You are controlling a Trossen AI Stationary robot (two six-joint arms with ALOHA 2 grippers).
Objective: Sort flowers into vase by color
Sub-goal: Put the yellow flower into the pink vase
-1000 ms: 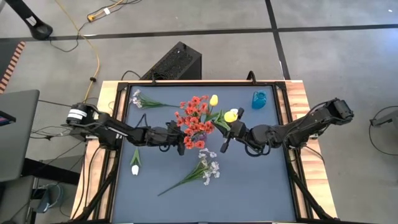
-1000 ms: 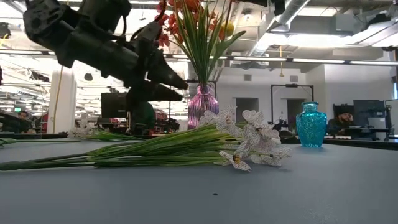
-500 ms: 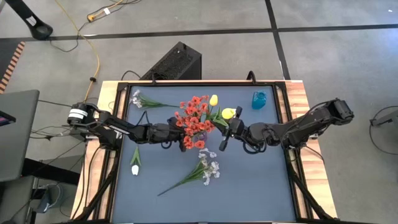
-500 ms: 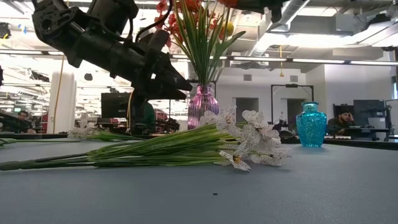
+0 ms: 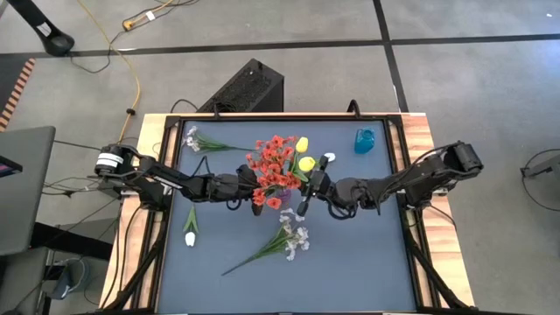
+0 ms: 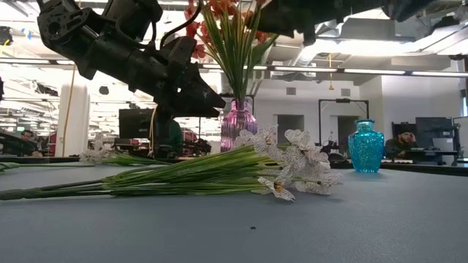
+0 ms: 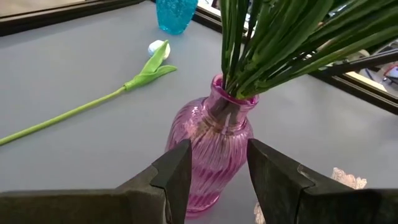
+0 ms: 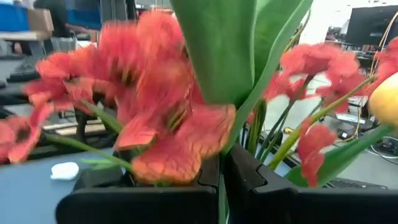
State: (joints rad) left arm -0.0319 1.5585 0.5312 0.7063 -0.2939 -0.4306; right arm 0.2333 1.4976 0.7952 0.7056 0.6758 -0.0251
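A purple ribbed vase stands mid-table with a bunch of red blossoms and green stems in its neck; a yellow tulip shows beside them. My left gripper is open, and its fingers flank the vase's body. My right gripper, just right of the vase, is shut on another yellow tulip. A white tulip lies flat on the table near the blue vase. A second white tulip and two lilac sprays also lie on the table. My left gripper has a finger on each side of the purple vase's belly; I cannot tell whether they touch it. My right gripper pinches the yellow tulip's green stem between its two fingers, coming level from the table's right. The tulip is lifted clear, its leaf and yellow head among the red blossoms.
The blue vase stands near the table's far right corner. The nearer lilac spray lies across the middle of the near half. A raised black rim runs round the table. A black box sits on the floor beyond the far edge.
My right gripper has carried the yellow tulip toward the table's left, up to the red bunch in the purple vase. That uncovered the white tulip lying by the blue vase. My left gripper has shifted a little toward the far edge and closer to the vase.
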